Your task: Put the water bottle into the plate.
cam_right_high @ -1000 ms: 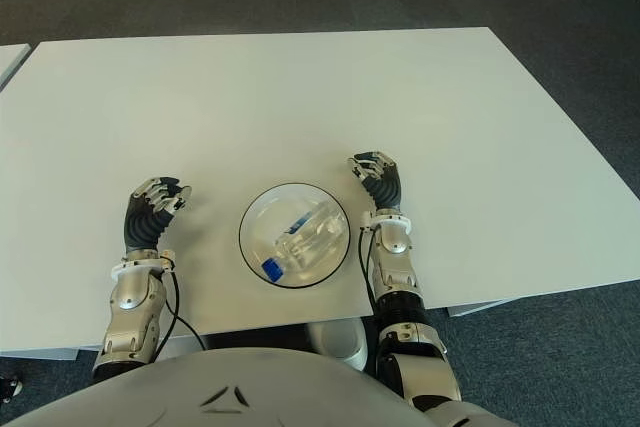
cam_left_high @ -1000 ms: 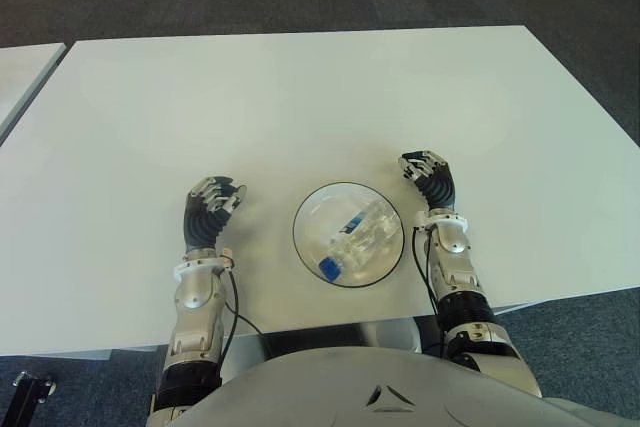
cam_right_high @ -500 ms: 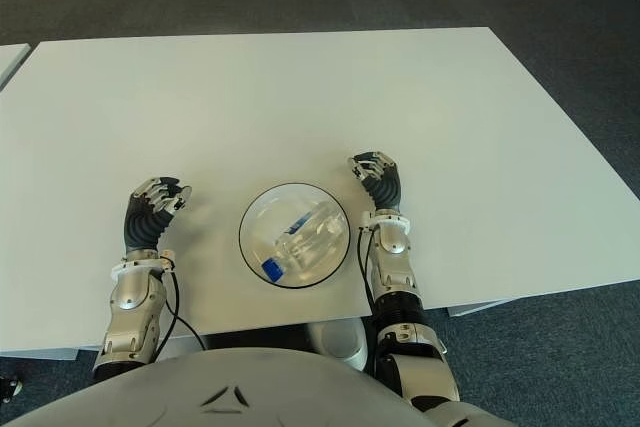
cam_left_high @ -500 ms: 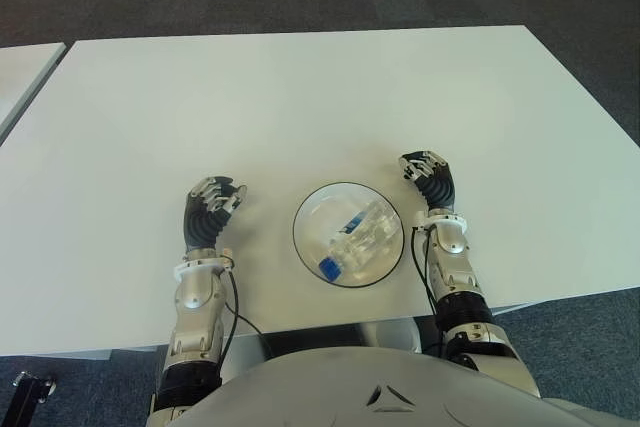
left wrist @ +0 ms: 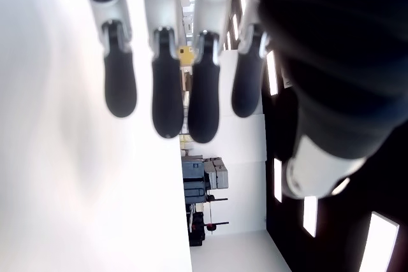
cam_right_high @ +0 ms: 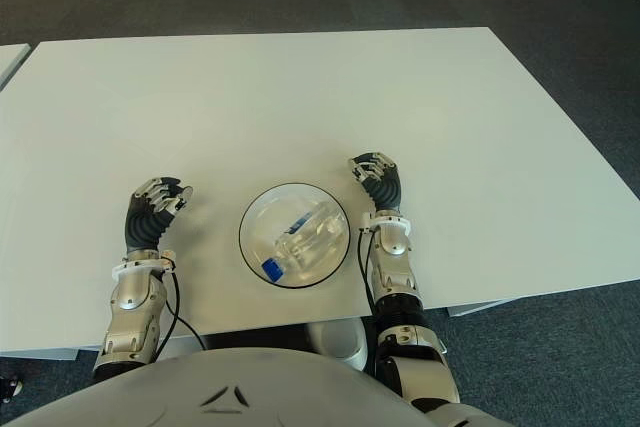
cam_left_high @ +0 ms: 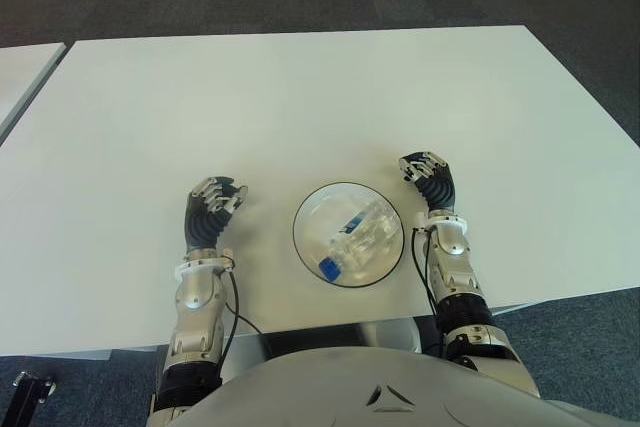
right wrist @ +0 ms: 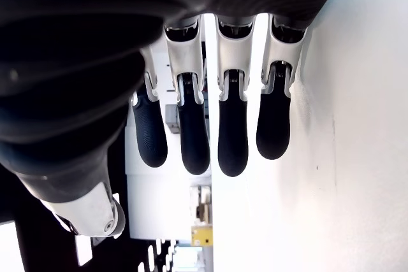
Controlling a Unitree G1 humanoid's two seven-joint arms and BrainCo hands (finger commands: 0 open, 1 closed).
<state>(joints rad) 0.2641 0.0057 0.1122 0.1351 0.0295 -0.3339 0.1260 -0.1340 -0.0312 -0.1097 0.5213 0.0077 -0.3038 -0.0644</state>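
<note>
The bottle (cam_left_high: 356, 238) lies on its side in the plate (cam_left_high: 310, 209), blue cap toward the robot, near the bench's (cam_left_high: 300, 97) front edge. The left hand (cam_left_high: 210, 209) shows left of the plate, the right hand (cam_left_high: 430, 180) just right; both seem loosely open, holding nothing.

Clear glossy plastic water bottle (cam_left_high: 358, 236); white glossy plate (cam_left_high: 308, 209); smooth matt white table (cam_left_high: 300, 97).

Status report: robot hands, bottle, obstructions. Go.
Left robot hand and right robot hand open, empty, flanking the plate. Water bottle lying inside the plate, blue cap toward the robot. No obstruction visible on the table.
</note>
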